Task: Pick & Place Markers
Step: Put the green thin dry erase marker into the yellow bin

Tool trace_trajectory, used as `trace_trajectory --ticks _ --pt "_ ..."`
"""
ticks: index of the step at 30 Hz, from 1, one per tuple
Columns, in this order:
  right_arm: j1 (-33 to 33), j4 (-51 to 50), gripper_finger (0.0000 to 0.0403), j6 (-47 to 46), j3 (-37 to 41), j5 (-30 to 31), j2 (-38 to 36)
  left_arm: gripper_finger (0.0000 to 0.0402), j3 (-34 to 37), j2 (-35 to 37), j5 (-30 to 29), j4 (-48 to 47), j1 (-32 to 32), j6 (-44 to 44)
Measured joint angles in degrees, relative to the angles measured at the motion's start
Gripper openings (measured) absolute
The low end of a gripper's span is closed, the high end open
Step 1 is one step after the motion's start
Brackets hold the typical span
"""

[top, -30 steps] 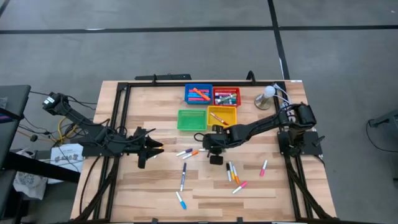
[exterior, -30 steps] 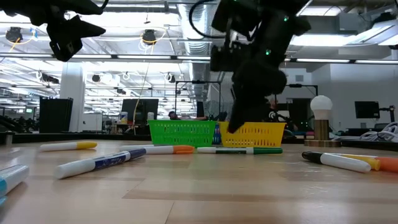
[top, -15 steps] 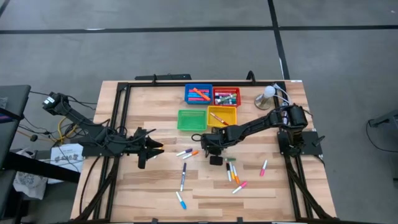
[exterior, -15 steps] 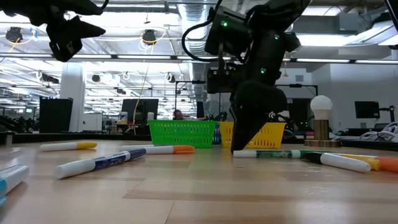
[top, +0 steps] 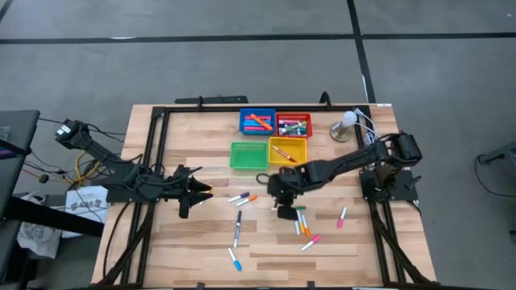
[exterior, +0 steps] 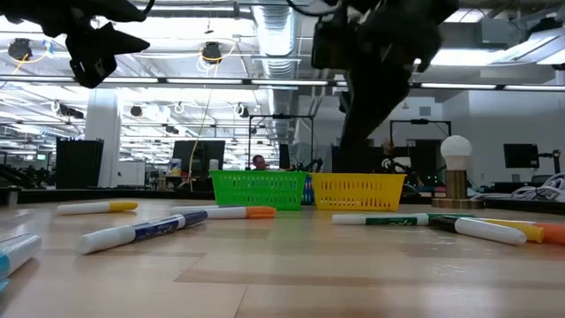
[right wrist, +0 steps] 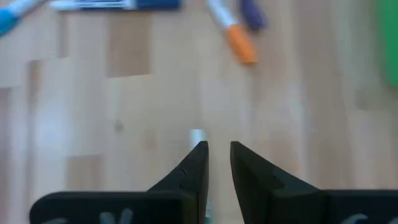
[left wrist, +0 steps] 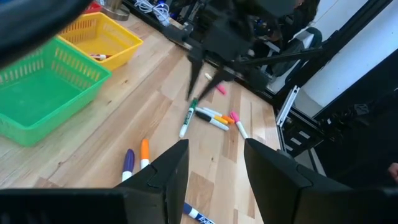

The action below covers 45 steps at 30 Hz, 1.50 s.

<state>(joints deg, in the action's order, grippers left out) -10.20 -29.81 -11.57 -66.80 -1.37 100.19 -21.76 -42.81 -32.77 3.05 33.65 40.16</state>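
Note:
Several markers lie flat on the wooden table: a green-capped white one [exterior: 380, 218], an orange-capped one [exterior: 231, 212], and a cluster [top: 301, 225] near the table's middle. My right gripper [top: 282, 211] hangs a little above the green-capped marker [left wrist: 188, 117], fingers pointing down with a narrow gap between them. That marker's white end [right wrist: 198, 134] shows just past one fingertip. My left gripper [top: 197, 192] waits open in the air over the table's left part.
Four square trays stand at the far middle: blue [top: 256, 122], red [top: 293, 126], green [top: 247, 155] and yellow [top: 288, 149], some holding markers. A round-bulbed lamp [top: 347, 121] stands far right. More markers lie toward the near edge [top: 234, 259] and to the right [top: 342, 217].
My right gripper went down to the table at the green-capped marker, and the marker slid along the table toward the right edge. The gripper then rose clear, leaving the marker flat on the wood.

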Motion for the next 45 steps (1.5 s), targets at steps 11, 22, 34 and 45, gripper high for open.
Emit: trace_trajectory --ticks 11,22,34,45 --pt "-2.42 -0.21 0.0128 -4.95 0.06 1.32 7.57 0.0154 0.00 0.00 0.00 0.44 0.00 0.00" --pt "-4.21 -1.05 0.0174 -5.75 -0.58 3.21 13.74 0.0154 0.00 0.00 1.15 0.46 0.01 0.00" --pt "-3.65 -0.80 0.0021 -9.60 0.02 7.69 10.89 0.0154 0.00 0.00 1.14 0.46 0.01 -0.43" --pt "-3.64 -1.81 0.0042 -9.51 -0.70 8.41 10.85 0.0154 0.00 0.00 1.11 0.46 0.00 -0.44"
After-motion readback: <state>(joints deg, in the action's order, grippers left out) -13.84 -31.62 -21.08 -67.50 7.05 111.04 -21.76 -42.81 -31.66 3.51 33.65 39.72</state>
